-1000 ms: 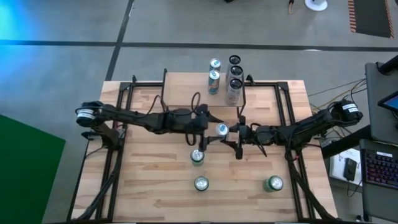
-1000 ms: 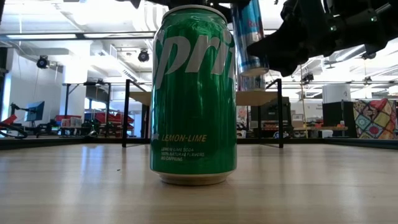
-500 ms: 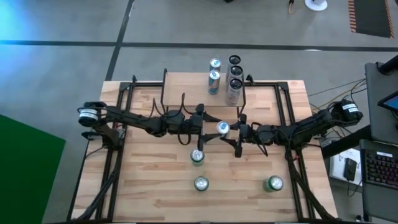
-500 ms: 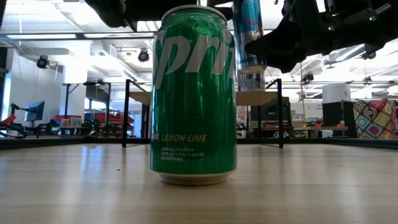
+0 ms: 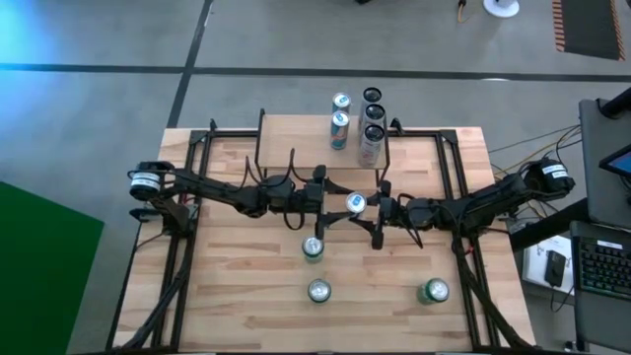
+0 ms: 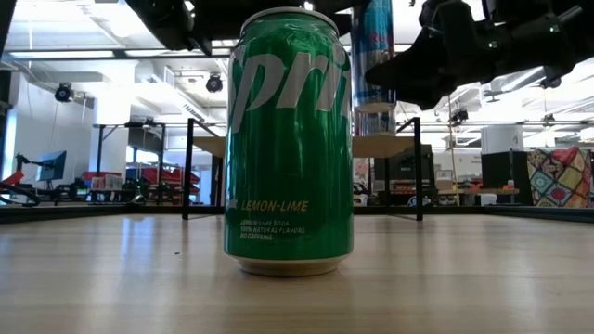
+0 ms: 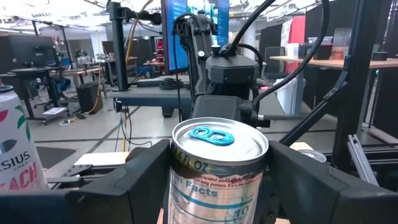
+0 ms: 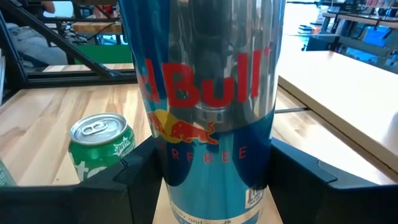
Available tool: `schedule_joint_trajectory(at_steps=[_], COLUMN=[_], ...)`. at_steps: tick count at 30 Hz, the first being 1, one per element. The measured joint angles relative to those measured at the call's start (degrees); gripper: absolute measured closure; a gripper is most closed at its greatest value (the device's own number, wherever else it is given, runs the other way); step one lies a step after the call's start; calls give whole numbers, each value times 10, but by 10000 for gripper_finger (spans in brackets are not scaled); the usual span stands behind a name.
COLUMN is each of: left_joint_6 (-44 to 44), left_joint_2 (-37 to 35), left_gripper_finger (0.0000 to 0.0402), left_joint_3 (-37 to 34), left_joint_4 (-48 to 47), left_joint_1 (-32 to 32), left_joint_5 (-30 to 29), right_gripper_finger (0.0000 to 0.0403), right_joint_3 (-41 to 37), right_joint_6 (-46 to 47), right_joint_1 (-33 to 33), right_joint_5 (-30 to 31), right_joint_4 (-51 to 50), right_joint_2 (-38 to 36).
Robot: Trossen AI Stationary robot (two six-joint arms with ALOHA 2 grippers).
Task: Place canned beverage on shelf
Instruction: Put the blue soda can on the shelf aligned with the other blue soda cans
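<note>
A slim blue-and-silver Red Bull can (image 5: 355, 204) hangs upright over the table's middle, between my two grippers. It also shows in the low view (image 6: 374, 56). My right gripper (image 5: 368, 207) comes from the right and is shut on it (image 8: 211, 93). My left gripper (image 5: 341, 204) comes from the left. Its fingers stand on either side of the can's upper part (image 7: 217, 162), at their free ends. The shelf (image 5: 296, 138), a light plank on thin black legs, stands at the far middle with several cans on it. My right gripper pinches the can's body (image 8: 168, 168) between its two fingers, on two opposite sides below the logo. The fingers come level from the table's right side, across the can. The can stands upright in the hold, lifted clear of the table (image 6: 374, 97).
Three green Sprite cans stand on the near half of the table: one just near of the grippers (image 5: 313, 248), one at the near middle (image 5: 318, 291), which fills the low view (image 6: 290, 139), and one at the near right (image 5: 434, 291). Black frame rails run along both table sides.
My left gripper has closed a little and turned somewhat, with its fingers still on either side of the can. My right gripper has risen slightly with the can, which stays upright.
</note>
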Motion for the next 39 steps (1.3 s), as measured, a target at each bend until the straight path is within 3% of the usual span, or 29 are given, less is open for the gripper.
schedule_joint_trajectory(at_steps=[14,20,25,39], left_joint_6=[6,2,14,25], left_joint_2=[0,7,8,12], left_gripper_finger=[152,110,85,109], left_joint_3=[1,-4,-2,-2], left_joint_4=[-32,-57,-32,0], left_joint_1=[0,1,3,4], left_joint_5=[0,-1,0,16], right_gripper_finger=[170,170,170,170], right_joint_3=[5,12,21,34], right_joint_6=[-7,-13,-13,-8], right_joint_1=[0,0,0,-7], right_joint_5=[8,10,11,9], right_joint_4=[-7,25,-17,-44], right_joint_2=[-5,-15,-13,18])
